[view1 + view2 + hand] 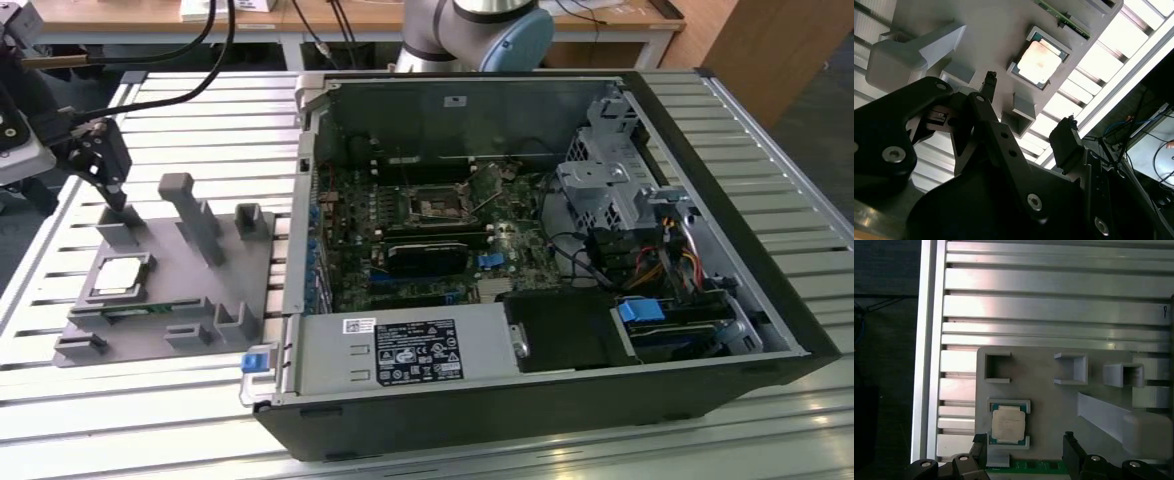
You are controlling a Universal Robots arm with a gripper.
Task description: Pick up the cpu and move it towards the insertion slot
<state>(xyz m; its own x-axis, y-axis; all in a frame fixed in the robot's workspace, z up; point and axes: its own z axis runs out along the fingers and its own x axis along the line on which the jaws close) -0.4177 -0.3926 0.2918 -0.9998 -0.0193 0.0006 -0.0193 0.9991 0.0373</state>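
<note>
Pincer (118,200): spread wide and holding nothing, poised over the grey fixture (187,275) at its far corner on the exterior view's left. In the first wrist view its fingers (980,445) stand well apart near the chip's pocket and touch nothing that I can make out.

The cpu (120,275) lies flat in its square pocket on the fixture, with a green memory stick (134,310) seated just beside it.

The bench (160,400) carries the fixture and, to the fixture's right in the exterior view, the opened computer case (561,400). The insertion slot (438,205) sits on the board inside that case, well apart from the fixture, and appears empty.

Assessment: the pick-up has not been made. Grasp, lift and transfer are all outstanding.
</note>
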